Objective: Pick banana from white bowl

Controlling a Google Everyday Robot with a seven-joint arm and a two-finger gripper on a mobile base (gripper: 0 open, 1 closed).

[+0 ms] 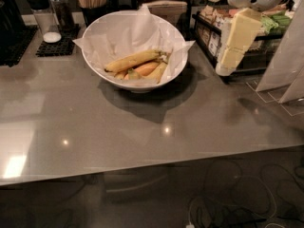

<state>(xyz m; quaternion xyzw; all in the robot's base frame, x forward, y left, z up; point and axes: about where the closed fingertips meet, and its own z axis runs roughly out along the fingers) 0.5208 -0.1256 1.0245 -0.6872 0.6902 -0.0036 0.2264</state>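
Gripper (224, 69) hangs at right, just beside the black wire rack (207, 34), well apart from the white bowl (137, 86) | spread or closed: can't make it out, holding nothing visible | banana (133, 61) lies on crinkled paper in the bowl, back-centre of grey counter (142, 141)

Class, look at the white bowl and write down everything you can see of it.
The white bowl is large, round, deep and glossy, standing upright on the grey counter. Crinkled white paper lines it and pokes over the rim. Yellow bananas lie inside on the paper. The gripper hangs to its right, apart from it.
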